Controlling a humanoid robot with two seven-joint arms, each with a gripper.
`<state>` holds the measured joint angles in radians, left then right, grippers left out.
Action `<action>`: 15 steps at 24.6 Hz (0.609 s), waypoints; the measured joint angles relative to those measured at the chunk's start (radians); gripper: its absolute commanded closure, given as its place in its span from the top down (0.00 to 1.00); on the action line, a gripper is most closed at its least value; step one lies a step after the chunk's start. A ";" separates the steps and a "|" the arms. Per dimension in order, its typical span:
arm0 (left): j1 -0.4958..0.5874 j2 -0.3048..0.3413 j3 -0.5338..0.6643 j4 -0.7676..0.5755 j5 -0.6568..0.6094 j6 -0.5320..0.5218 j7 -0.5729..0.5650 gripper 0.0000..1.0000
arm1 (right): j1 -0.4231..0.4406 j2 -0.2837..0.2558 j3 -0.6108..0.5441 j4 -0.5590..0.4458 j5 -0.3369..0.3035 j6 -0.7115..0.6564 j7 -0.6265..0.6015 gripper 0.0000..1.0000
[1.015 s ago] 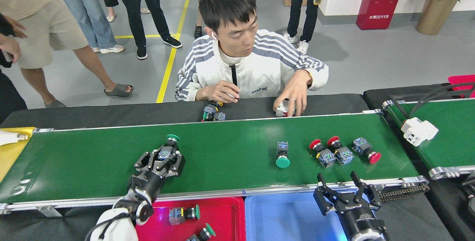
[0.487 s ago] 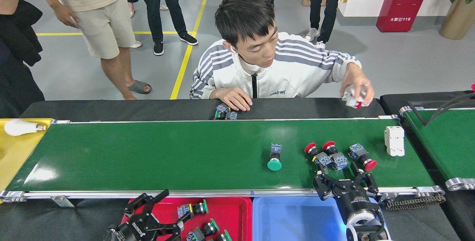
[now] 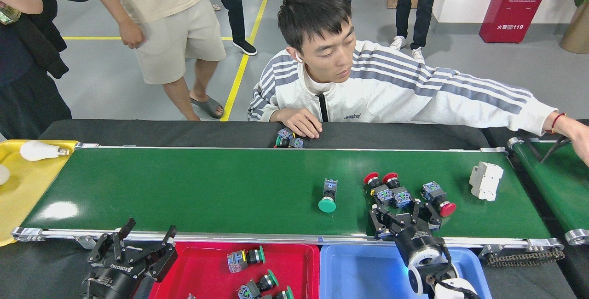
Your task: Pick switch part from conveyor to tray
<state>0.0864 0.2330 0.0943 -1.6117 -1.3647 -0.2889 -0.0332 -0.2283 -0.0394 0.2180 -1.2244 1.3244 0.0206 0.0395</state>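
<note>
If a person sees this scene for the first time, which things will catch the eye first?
The long green conveyor crosses the view, carrying one green-capped switch near the middle and three red-capped switches toward the right. The right gripper, open, reaches over them. Behind the belt, a person in a striped jacket leans across.

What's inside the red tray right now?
The red tray holds green-capped switch parts: one near the middle, another lower down, and a third cut off at the bottom edge. The left tool covers the tray's left rim, and the frame crops its near part.
</note>
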 measured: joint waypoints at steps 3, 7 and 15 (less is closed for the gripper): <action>-0.001 0.001 -0.003 -0.001 -0.002 0.002 0.000 1.00 | 0.017 -0.007 0.021 -0.069 -0.001 -0.032 0.001 0.02; -0.001 0.000 -0.005 -0.001 -0.005 -0.036 0.004 1.00 | 0.149 -0.007 0.102 -0.323 0.001 -0.186 0.001 0.78; -0.021 -0.016 -0.123 0.001 -0.050 -0.074 -0.003 1.00 | 0.221 -0.006 0.247 -0.394 -0.004 -0.391 0.009 1.00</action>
<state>0.0656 0.2174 -0.0291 -1.6110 -1.4144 -0.3628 -0.0364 -0.0076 -0.0457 0.4651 -1.6186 1.3200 -0.3708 0.0483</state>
